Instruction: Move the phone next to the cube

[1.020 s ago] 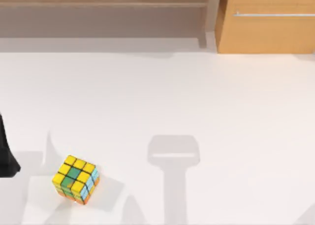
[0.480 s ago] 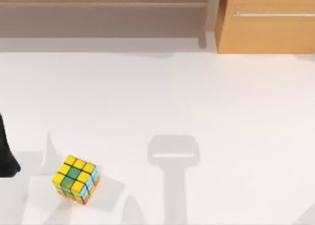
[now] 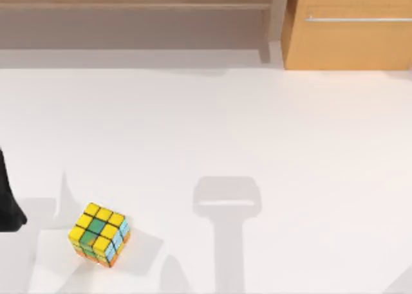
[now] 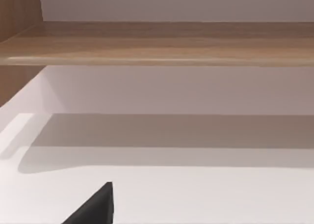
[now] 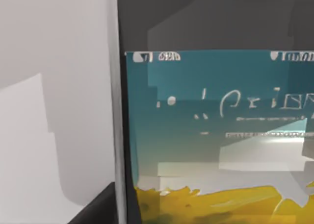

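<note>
The cube (image 3: 99,234), yellow and green on top with light blue and orange sides, sits on the white table (image 3: 270,127) near the front left. My left gripper (image 3: 8,207) is a dark shape at the table's left edge, a little left of the cube and apart from it. The phone (image 5: 216,136) lies very close under the right wrist camera, its pale edge and lit teal-and-yellow screen showing. A dark part of my right gripper (image 5: 95,211) sits right against the phone's edge. Whether it holds the phone I cannot tell.
A wooden shelf (image 3: 135,4) runs along the back, with a wooden cabinet (image 3: 347,36) and its metal handle at the back right. A grey shadow (image 3: 226,201) lies on the table, right of the cube.
The cube and my left arm hold still. Only the faint shadow near the table's front edge shifts slightly.
</note>
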Robot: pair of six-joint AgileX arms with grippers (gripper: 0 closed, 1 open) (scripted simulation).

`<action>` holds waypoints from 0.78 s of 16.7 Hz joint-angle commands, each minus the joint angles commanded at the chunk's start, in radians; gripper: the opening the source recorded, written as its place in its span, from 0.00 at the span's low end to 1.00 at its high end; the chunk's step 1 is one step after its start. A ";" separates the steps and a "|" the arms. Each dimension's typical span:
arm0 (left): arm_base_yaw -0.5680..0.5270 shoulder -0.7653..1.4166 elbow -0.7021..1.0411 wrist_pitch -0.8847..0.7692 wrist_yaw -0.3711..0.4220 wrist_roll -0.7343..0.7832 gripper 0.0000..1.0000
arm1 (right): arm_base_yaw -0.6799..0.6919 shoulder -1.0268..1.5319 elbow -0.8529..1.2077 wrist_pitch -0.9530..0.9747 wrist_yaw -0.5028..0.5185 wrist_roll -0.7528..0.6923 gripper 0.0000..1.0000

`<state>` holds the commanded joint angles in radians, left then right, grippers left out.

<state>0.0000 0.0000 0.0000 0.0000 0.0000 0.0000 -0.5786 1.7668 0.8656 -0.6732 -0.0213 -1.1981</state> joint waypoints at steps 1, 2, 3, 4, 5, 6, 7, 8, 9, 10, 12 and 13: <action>0.000 0.000 0.000 0.000 0.000 0.000 1.00 | 0.000 0.000 0.000 0.000 0.000 0.000 0.00; 0.000 0.000 0.000 0.000 0.000 0.000 1.00 | 0.001 -0.030 0.012 -0.030 0.000 0.008 0.00; 0.000 0.000 0.000 0.000 0.000 0.000 1.00 | 0.001 -0.033 0.015 -0.034 0.000 0.008 0.00; 0.000 0.000 0.000 0.000 0.000 0.000 1.00 | 0.001 -0.041 0.021 -0.048 0.000 0.008 0.00; 0.000 0.000 0.000 0.000 0.000 0.000 1.00 | 0.001 -0.048 0.028 -0.063 0.000 0.008 0.00; 0.000 0.000 0.000 0.000 0.000 0.000 1.00 | 0.001 -0.055 0.034 -0.078 0.000 0.007 0.00; 0.000 0.000 0.000 0.000 0.000 0.000 1.00 | 0.001 -0.063 0.041 -0.099 0.000 0.007 0.00; 0.000 0.000 0.000 0.000 0.000 0.000 1.00 | 0.001 -0.072 0.049 -0.112 0.000 0.007 0.00; 0.000 0.000 0.000 0.000 0.000 0.000 1.00 | 0.001 -0.076 0.052 -0.116 0.000 0.007 0.00; 0.000 0.000 0.000 0.000 0.000 0.000 1.00 | 0.001 -0.076 0.052 -0.116 0.000 0.007 0.00; 0.000 0.000 0.000 0.000 0.000 0.000 1.00 | 0.001 -0.072 0.050 -0.114 0.000 0.009 0.00; 0.000 0.000 0.000 0.000 0.000 0.000 1.00 | 0.001 -0.072 0.050 -0.114 0.000 0.009 0.00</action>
<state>0.0000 0.0000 0.0000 0.0000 0.0000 0.0000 -0.5775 1.6950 0.9153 -0.7875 -0.0211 -1.1893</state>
